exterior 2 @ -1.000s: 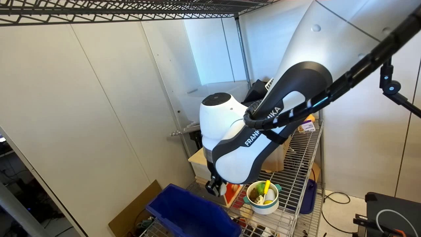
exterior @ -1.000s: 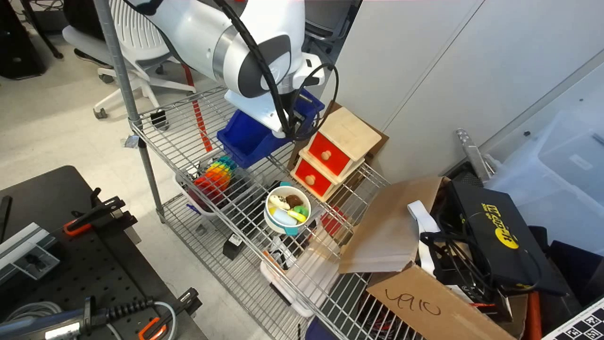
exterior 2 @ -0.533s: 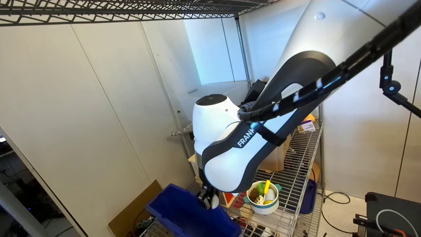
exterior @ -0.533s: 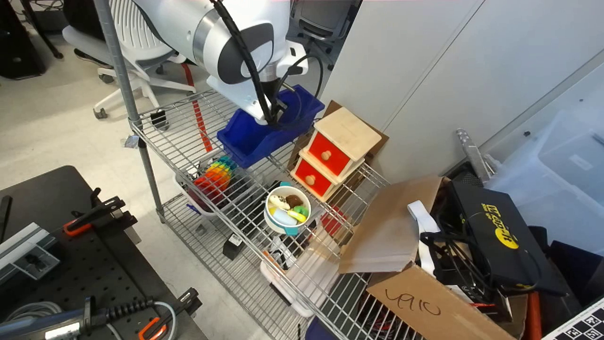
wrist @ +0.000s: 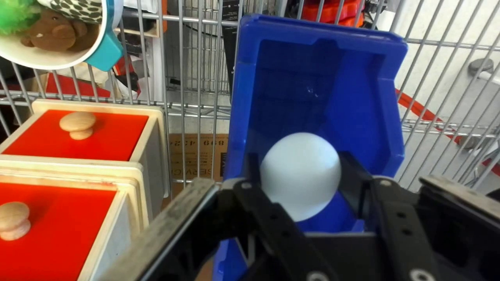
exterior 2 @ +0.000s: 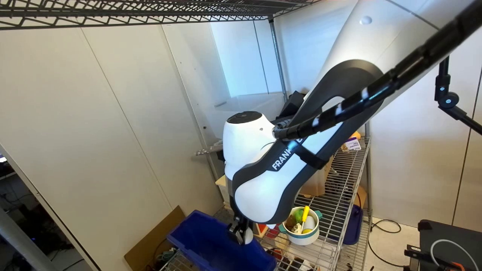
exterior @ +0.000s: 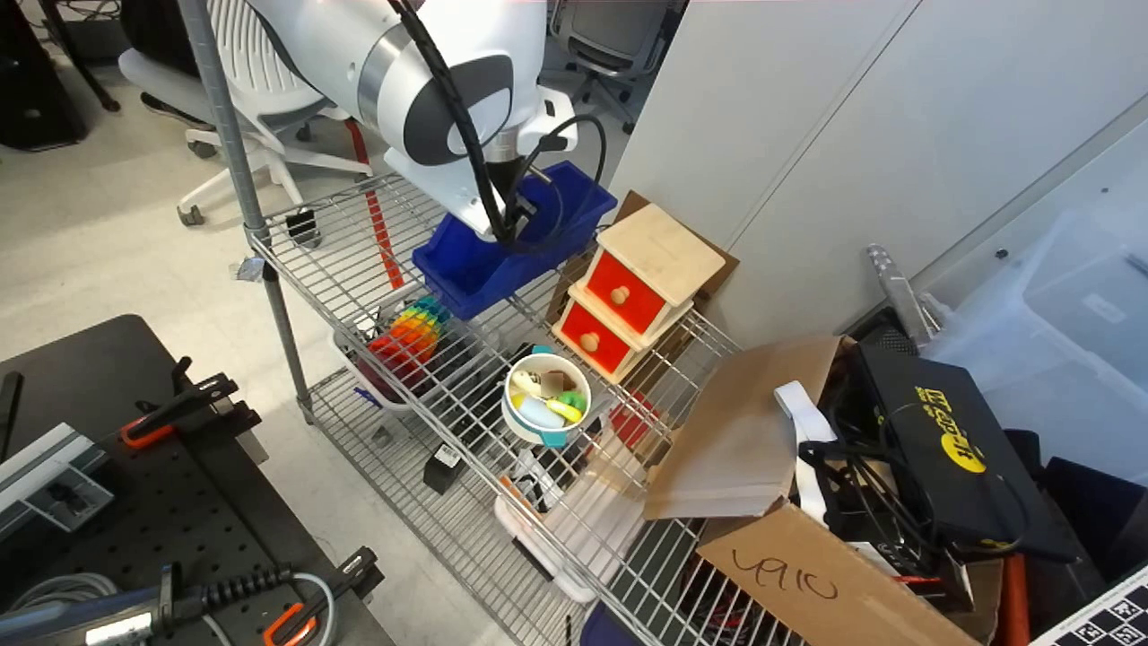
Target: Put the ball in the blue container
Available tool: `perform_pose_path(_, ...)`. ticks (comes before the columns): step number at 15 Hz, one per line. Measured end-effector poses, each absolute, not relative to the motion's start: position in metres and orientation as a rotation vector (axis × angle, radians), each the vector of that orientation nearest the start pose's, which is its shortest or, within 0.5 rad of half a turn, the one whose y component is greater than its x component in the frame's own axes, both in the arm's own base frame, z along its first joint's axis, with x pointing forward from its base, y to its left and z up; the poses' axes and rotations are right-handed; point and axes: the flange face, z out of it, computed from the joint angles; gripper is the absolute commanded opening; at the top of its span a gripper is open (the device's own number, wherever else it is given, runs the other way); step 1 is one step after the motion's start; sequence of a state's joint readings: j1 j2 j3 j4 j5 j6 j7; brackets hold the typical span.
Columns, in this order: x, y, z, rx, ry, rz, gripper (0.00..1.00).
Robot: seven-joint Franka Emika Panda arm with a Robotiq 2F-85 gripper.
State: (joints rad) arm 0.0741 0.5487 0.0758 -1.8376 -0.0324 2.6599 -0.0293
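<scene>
Ball [wrist: 300,175], smooth and plain white with a faint bluish cast at its right edge, sits gripped between my jaws in the wrist view; they press on it from both sides, closed to its width. I have it over the open blue container [wrist: 351,101]; how high above the bottom, I cannot judge. The container is deep blue and rectangular, with sloping walls and a stepped rim, standing on a wire shelf [exterior: 341,233]. Just beside it is a wooden box [exterior: 641,287] with red drawer fronts and round knobs, and near that a white pot [exterior 2: 301,240] with teal handles, filled with small colourful things [exterior: 538,413].

For writing, I can read FRANK on the arm [exterior 2: 260,195] in an exterior view, the rest of the name covered. Farther along the shelf, a cardboard box [exterior: 807,556] carries a handwritten mark ending in 910; yellow lettering on a black case [exterior: 942,413] is too unclear for me.

In both exterior views my arm bends down over the container, its wrist pointing downward, with a black cable [exterior 2: 350,102] running along it.
</scene>
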Motion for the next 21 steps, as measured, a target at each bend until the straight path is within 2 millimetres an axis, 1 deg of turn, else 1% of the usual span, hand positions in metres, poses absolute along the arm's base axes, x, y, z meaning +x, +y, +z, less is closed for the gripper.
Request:
perform_pose_path(4, 0.6645, 0.096, 0.2571, -3.064, -0.288, -0.42, 0.26)
perform_pose_path(5, 0.6644, 0.096, 0.2569, -3.064, -0.288, -0.419, 0.76)
perform_pose_path(6, 0.6643, 0.096, 0.2567, -3.064, -0.288, -0.418, 0.77)
perform_pose_path(9, 0.6642, 0.0959, 0.2566, -3.064, -0.288, -0.418, 0.97)
perform_pose_path(10, 0.6642, 0.0958, 0.2566, -3.064, -0.288, -0.418, 1.0)
perform_pose_path(18, 0.6647, 0.0908, 0.2568, -3.067, -0.277, -0.414, 1.0)
perform_pose_path(21, 0.6619, 0.0878, 0.2607, -3.078, -0.279, -0.388, 1.0)
